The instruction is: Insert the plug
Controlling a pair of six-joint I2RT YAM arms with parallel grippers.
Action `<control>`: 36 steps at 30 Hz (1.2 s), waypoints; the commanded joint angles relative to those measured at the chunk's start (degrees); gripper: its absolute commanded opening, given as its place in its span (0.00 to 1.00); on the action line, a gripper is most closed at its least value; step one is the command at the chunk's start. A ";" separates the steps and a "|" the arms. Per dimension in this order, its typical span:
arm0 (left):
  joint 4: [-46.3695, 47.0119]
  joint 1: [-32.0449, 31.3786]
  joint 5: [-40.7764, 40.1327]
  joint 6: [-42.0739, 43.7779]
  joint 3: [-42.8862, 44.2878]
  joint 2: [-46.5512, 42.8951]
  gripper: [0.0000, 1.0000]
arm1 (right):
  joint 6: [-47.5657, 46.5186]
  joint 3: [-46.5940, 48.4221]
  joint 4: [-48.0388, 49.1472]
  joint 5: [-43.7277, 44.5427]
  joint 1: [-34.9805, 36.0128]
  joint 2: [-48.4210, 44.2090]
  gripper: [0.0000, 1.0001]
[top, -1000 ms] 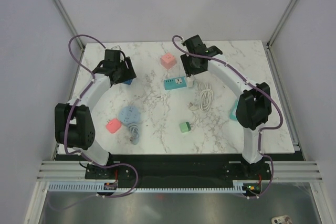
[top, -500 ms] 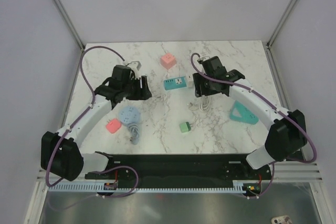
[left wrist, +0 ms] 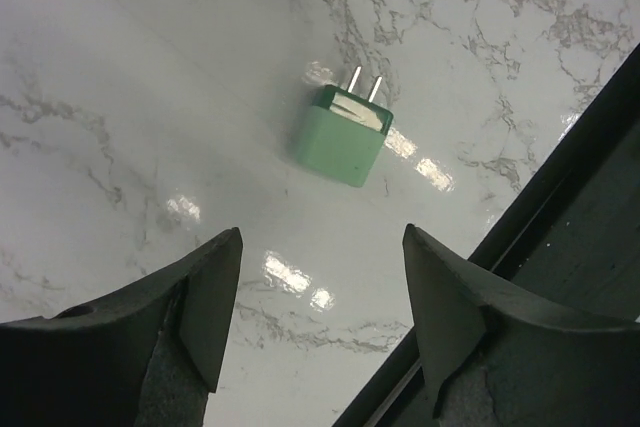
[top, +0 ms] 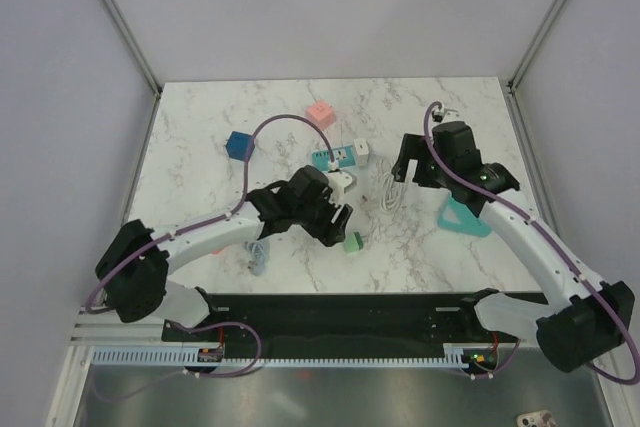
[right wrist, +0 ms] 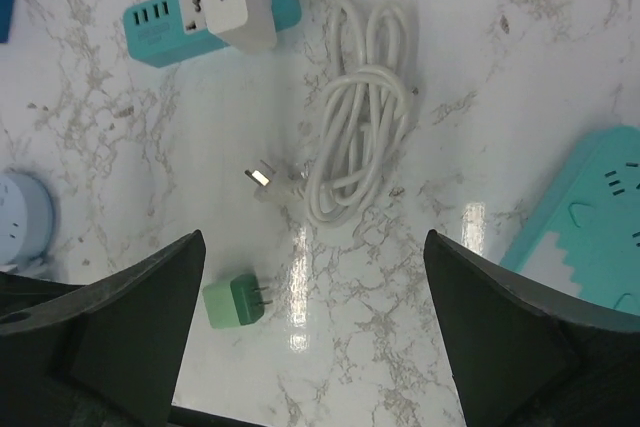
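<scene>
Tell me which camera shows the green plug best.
The left wrist view: the green plug lies mid-frame, large, both prongs clear. The right wrist view shows it small near the bottom edge; the top view shows only a tiny green block.

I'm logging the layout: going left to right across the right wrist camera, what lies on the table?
In order: pale blue round socket → green plug → coiled white cable → teal triangular power strip. The long teal strip at the top spans above the plug, so it is left out.
</scene>
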 commanded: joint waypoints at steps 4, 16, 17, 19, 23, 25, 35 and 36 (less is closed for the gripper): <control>3.53 -6.66 -3.00 11.75 7.91 10.22 0.74 | 2.64 2.72 0.20 4.23 -2.48 -10.86 0.98; 3.71 -7.19 0.87 18.17 13.36 20.51 0.73 | -0.18 6.95 -2.61 6.96 -2.48 -17.47 0.98; 3.62 -7.19 1.05 18.44 13.72 20.95 0.73 | -0.35 7.12 -2.61 7.13 -2.48 -17.73 0.98; 3.18 -7.28 0.96 18.79 14.33 22.36 0.72 | -0.79 7.21 -2.87 7.83 -2.48 -17.99 0.98; 2.57 -7.28 1.84 19.41 14.34 24.12 0.70 | -1.06 7.30 -2.88 7.93 -2.48 -17.65 0.98; 2.48 -7.28 1.32 19.50 14.07 24.65 0.67 | -1.06 7.21 -2.88 7.75 -2.48 -17.38 0.98; 2.13 -7.19 0.52 18.62 14.42 25.27 0.31 | -2.54 7.21 -2.52 4.86 -2.48 -15.98 0.98; 2.13 -7.02 0.35 17.05 14.68 25.18 0.12 | -2.99 7.13 -2.35 4.33 -2.48 -15.54 0.98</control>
